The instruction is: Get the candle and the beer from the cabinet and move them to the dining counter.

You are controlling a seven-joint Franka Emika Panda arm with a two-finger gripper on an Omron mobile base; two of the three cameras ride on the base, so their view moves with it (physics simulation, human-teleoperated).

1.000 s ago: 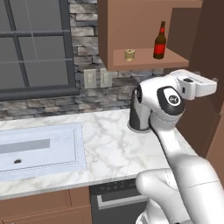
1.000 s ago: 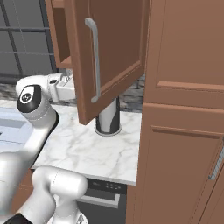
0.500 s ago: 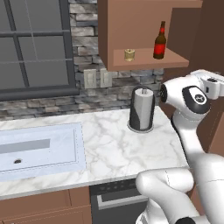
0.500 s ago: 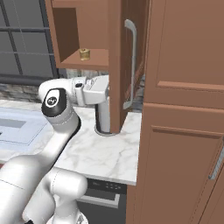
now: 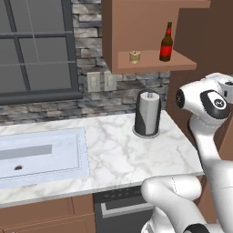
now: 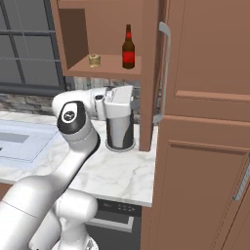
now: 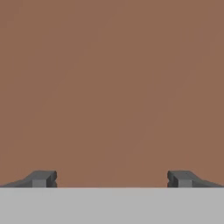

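Cabinet (image 6: pixel 149 73) door swung fully open since the earlier frame; pincer (image 7: pixel 112 178) jaws wide apart, empty, facing brown wood; paper towel roll (image 5: pixel 147 113) on marble surface (image 5: pixel 118 150); candle (image 5: pixel 134 57), beer (image 5: pixel 166 43) on cabinet shelf beyond.

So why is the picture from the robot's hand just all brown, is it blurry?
In the hand view the camera faces flat brown wood up close, so there is no edge or grain, just the gripper tips wide apart. The left and right base views look sharp: the beer and the candle show clearly on the cabinet shelf.
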